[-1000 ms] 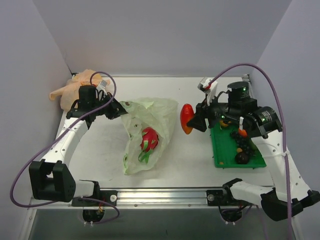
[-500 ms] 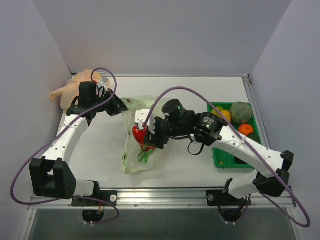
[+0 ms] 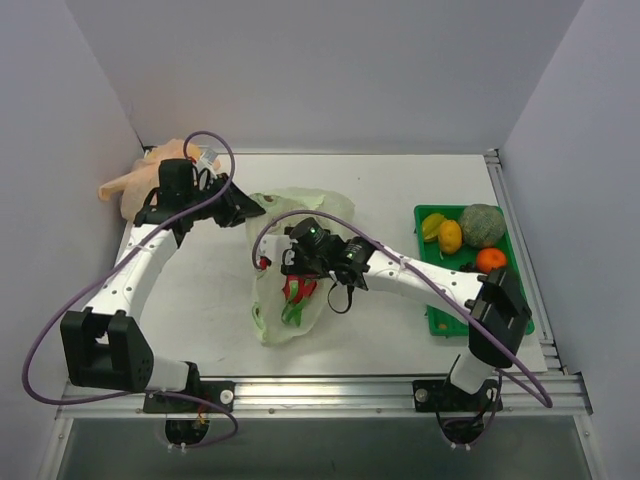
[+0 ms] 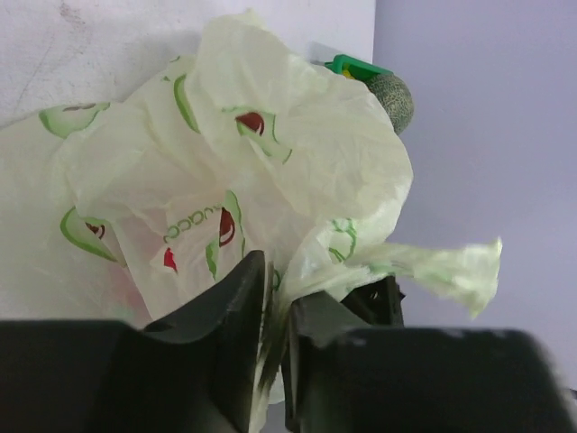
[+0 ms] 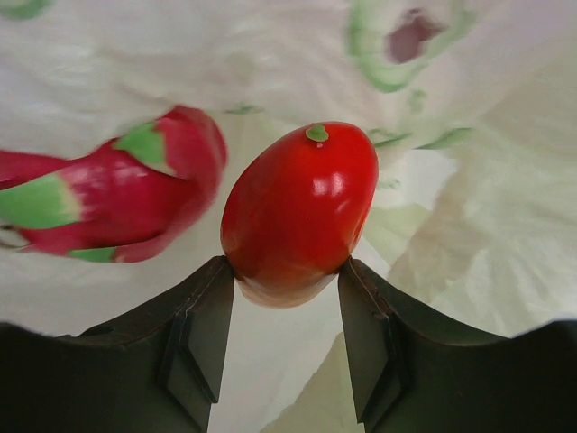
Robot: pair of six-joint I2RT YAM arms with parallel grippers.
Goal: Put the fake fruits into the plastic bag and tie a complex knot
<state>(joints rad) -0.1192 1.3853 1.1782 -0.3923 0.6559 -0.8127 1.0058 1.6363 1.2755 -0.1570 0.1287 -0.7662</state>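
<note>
The pale green plastic bag (image 3: 300, 215) lies at the table's middle left, its mouth lifted at the upper left. My left gripper (image 3: 250, 213) (image 4: 278, 280) stands nearly shut, with the bag's rim film (image 4: 297, 271) pinched between its fingers. Reaching into the bag, my right gripper (image 3: 272, 264) (image 5: 286, 271) is shut on a glossy red fruit (image 5: 297, 212), touching it on both sides. A pink dragon fruit with green tips (image 5: 117, 198) (image 3: 298, 290) lies in the bag just in front of the red one. Other fake fruits sit in a green tray (image 3: 440, 320).
The tray at the right holds a yellow starfruit (image 3: 432, 225), a yellow fruit (image 3: 451, 237), a round green fruit (image 3: 482, 225) and an orange (image 3: 490, 259); my right arm crosses its near part. A peach-orange bag (image 3: 150, 175) lies in the back left corner.
My right arm swung from beside the tray across to the left and carried the red fruit into the bag. The left gripper kept hold of the bag's rim and shifted slightly right.
</note>
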